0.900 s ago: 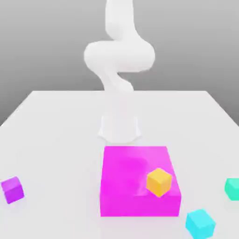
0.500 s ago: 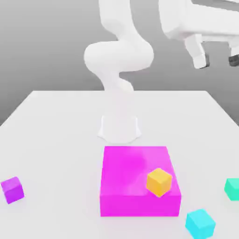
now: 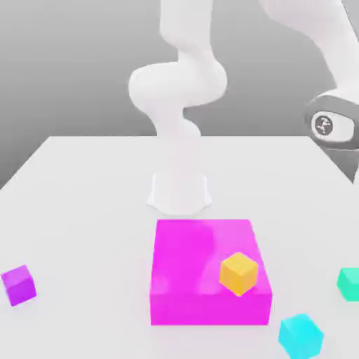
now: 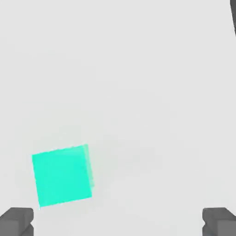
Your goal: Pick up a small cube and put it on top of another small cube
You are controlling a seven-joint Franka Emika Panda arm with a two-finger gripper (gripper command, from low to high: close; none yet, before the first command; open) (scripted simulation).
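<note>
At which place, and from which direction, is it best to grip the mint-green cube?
Best is probably to come from straight above and close on two opposite upright faces of the mint-green cube. It sits flat on the table, with bare surface around it. In the hand view it appears slightly turned relative to the open gripper, so a small wrist turn should help.

A plain grey backdrop, darker toward its base, stands behind a pale, evenly lit tabletop point(image 3: 84, 203)

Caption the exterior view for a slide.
Robot arm over a white table: yellow cube on a magenta block, purple, cyan and green cubes around it.
</note>
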